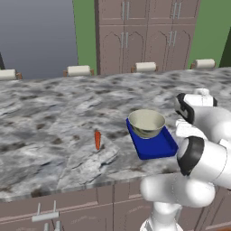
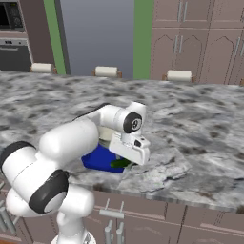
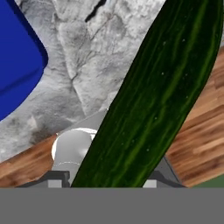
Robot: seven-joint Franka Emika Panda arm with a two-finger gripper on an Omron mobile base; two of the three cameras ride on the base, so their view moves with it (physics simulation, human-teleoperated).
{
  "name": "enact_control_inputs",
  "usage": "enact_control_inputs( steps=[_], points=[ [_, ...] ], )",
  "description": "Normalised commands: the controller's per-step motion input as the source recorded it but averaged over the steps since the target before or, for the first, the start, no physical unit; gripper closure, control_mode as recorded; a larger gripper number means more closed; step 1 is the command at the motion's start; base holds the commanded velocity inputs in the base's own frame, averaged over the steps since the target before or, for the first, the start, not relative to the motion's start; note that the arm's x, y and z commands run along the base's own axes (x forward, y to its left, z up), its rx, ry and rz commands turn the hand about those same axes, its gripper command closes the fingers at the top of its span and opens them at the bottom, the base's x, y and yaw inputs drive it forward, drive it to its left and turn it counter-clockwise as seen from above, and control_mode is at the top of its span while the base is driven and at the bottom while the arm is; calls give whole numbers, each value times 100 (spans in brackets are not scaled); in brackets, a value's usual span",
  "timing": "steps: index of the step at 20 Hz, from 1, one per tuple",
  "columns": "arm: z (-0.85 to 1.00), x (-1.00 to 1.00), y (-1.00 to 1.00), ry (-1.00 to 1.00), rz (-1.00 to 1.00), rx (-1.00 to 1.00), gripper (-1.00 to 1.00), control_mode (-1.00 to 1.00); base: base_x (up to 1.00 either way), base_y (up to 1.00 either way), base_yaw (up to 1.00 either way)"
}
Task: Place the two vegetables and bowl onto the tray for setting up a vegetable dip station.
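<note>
The dark green vegetable (image 3: 153, 100) is gripped in the part-closed hand (image 2: 125, 163) just beside the tray (image 1: 155, 149) — carried for placing there. The bowl (image 1: 146, 122) is already set on the tray; the carrot (image 1: 97, 140) is left on the desk (image 1: 54, 117), well apart from the tray.

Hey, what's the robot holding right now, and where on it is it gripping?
The gripper holds the dark green vegetable. The exact spot of the hold along its length can't be told.

The white arm folds forward and low, wrist bent down, gripper (image 2: 125, 163) clamped (something green between its jaws).
</note>
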Motion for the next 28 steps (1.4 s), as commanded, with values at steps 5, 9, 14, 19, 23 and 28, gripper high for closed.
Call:
enact_control_inputs(
  steps=[5,9,14,19,23,28],
  points=[
    [3,-6,39,0,-16,-5,100,-100,0,0,0],
    [7,0,37,0,-18,-6,100,-100,0,0,0],
    [3,0,35,0,-5,-5,100,-100,0,0,0],
    [0,0,33,0,-2,-8,100,-100,0,0,0],
    [0,8,27,-1,-4,-8,100,-100,0,0,0],
    [-2,9,18,0,-7,-1,100,-100,0,0,0]
  ],
)
